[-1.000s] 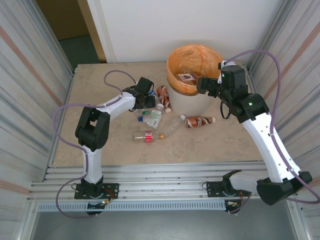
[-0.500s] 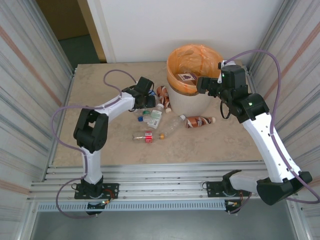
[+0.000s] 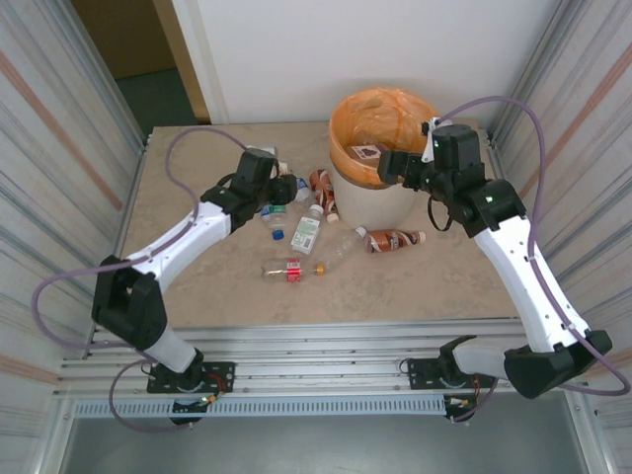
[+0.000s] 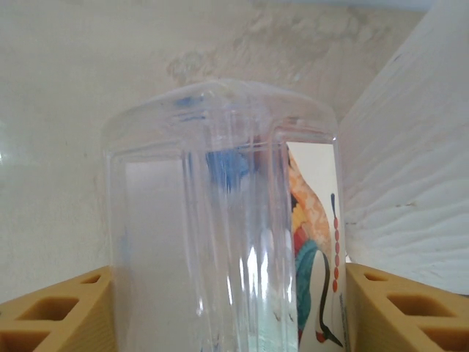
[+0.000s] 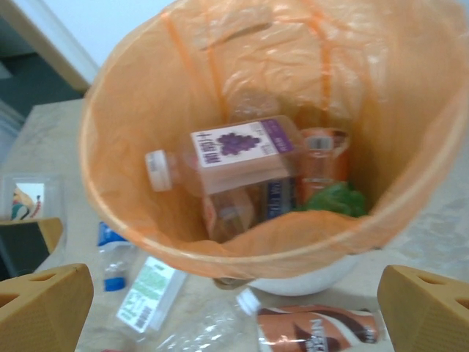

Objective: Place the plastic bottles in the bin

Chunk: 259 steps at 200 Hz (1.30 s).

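My left gripper (image 3: pixel 283 188) hangs left of the bin, shut on a clear square bottle (image 4: pixel 220 220) with a colourful bird label; in the left wrist view it stands between the tan fingers (image 4: pixel 66 308). The bin (image 3: pixel 373 205) is cream-white with an orange bag; inside lie a purple-labelled bottle (image 5: pixel 234 150) and several others. My right gripper (image 3: pixel 393 168) hovers over the bin's near rim (image 5: pixel 220 253), open and holding nothing. On the table lie a brown-labelled bottle (image 3: pixel 395 240), a clear one (image 3: pixel 341 247), a green-labelled one (image 3: pixel 304 235) and a red-labelled one (image 3: pixel 286 269).
Another brown-labelled bottle (image 3: pixel 323 188) lies against the bin's left side. A blue cap (image 3: pixel 278 235) sits by the green-labelled bottle. Corrugated metal walls close in the table left and right, and a white wall stands behind the bin.
The left arm has swung its elbow out to the left and lifted its gripper off the bottle pile with the clear bottle. The right gripper has shifted slightly left over the bin.
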{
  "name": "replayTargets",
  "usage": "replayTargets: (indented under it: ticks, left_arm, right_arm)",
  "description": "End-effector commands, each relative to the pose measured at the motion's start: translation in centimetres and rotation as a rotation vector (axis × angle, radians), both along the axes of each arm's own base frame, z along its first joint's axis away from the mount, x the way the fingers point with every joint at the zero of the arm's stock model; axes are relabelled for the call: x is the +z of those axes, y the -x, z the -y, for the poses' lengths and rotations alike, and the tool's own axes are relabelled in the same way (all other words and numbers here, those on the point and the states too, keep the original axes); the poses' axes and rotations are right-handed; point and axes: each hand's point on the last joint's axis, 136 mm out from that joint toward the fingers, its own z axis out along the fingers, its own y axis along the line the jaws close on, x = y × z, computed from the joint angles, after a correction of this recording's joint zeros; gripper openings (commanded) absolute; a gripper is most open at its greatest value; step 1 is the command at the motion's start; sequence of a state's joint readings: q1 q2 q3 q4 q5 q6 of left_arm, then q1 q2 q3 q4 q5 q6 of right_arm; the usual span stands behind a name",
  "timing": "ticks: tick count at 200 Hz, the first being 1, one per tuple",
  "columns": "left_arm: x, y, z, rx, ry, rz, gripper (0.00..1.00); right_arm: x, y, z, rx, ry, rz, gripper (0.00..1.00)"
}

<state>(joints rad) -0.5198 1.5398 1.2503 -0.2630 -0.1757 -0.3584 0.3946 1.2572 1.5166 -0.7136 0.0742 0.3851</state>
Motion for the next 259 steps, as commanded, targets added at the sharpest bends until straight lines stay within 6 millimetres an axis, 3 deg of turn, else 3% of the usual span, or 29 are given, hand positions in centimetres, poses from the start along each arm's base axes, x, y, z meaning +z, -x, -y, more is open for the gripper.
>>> replayTargets:
  ticks: [1,53,144,213,259]
  left_arm:
    - [4.1,0.3,1.0,-0.094,-0.005,0.211,0.49]
    - [8.0,3.5,3.0,-0.249,-0.038,0.499,0.48]
    - [10.3,6.9,6.6,-0.43,0.015,0.667,0.48]
    - [11.4,8.0,7.7,-0.487,0.068,0.697,0.48]
    - [11.3,8.2,7.9,-0.496,0.075,0.693,0.49]
  right_arm:
    - [2.3,-0.3,-2.8,0.109,-0.135,0.019,0.98]
    - [2.8,-0.3,-8.6,0.313,-0.235,-0.039,1.0]
    - [0.7,-0.5,-17.0,0.527,-0.281,-0.141,0.95]
    - [-1.7,-1.1,-20.3,0.591,-0.301,-0.206,0.9]
    - [-2.4,-1.3,-20.9,0.598,-0.305,-0.222,0.77]
